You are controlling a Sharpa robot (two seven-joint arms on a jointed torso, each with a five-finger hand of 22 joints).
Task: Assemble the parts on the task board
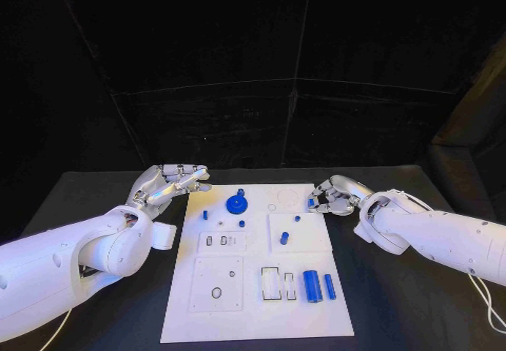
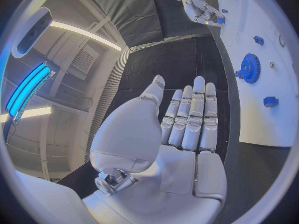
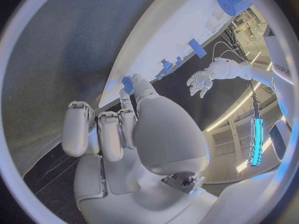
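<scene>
The white task board [image 1: 253,307] lies lengthwise in the middle of the black table. A blue gear [image 1: 238,203] sits at its far end, also seen as the gear [image 2: 250,68] in the left wrist view. Small blue pegs [image 1: 284,237] are spread over the board's middle, and two blue cylinders [image 1: 312,285] lie near its front right. My left hand [image 1: 174,181] hovers off the board's far left corner, fingers straight and apart [image 2: 187,124], holding nothing. My right hand [image 1: 335,196] is at the board's far right edge and pinches a small blue part [image 1: 311,202] [image 3: 129,83] between its fingertips.
Bare black table [image 1: 401,307] lies on both sides of the board. Several empty recesses [image 1: 216,292] and slots [image 1: 271,283] mark the board's near half. Black curtains close off the back.
</scene>
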